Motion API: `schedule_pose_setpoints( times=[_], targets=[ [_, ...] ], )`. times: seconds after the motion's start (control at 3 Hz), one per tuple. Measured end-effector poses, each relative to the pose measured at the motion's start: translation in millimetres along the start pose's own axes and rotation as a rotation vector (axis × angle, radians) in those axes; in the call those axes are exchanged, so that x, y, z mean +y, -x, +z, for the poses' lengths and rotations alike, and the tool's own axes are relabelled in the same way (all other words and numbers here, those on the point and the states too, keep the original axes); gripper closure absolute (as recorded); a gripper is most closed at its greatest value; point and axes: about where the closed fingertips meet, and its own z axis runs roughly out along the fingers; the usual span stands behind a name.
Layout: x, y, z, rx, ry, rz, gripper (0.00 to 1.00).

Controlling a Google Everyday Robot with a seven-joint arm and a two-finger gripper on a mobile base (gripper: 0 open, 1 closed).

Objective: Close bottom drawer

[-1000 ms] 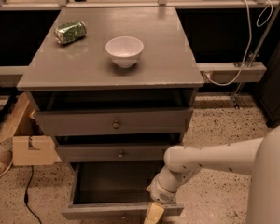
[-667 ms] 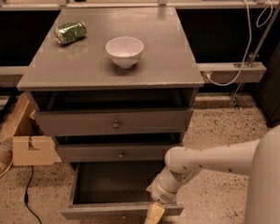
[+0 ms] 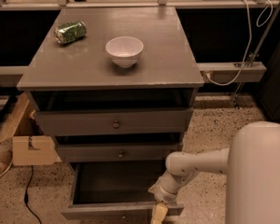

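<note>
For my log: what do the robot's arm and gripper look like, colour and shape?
The arm is smooth white, made of rounded tubular segments with a bulbous wrist, coming off a large rounded white shell. The gripper, at the front edge of the open bottom drawer, is pale yellowish-tan and narrower than the wrist. No cables show on them, just small dark dots on the arm.

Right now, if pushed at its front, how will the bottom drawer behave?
The bottom drawer looks rigid wood, so should slide in whole. It appears empty, so probably light. The gripper sits at its front's right, so it might skew.
</note>
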Motion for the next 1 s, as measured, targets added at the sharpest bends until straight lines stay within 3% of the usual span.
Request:
schedule_pose_setpoints(
  times=[0.33,1.0],
  targets=[
    [-24.3,-33.6,34.9,0.006,0.025,-0.008,0.11],
    [-43.2,-79.0,71.4,-0.008,0.044,0.039,0.57]
  ],
)
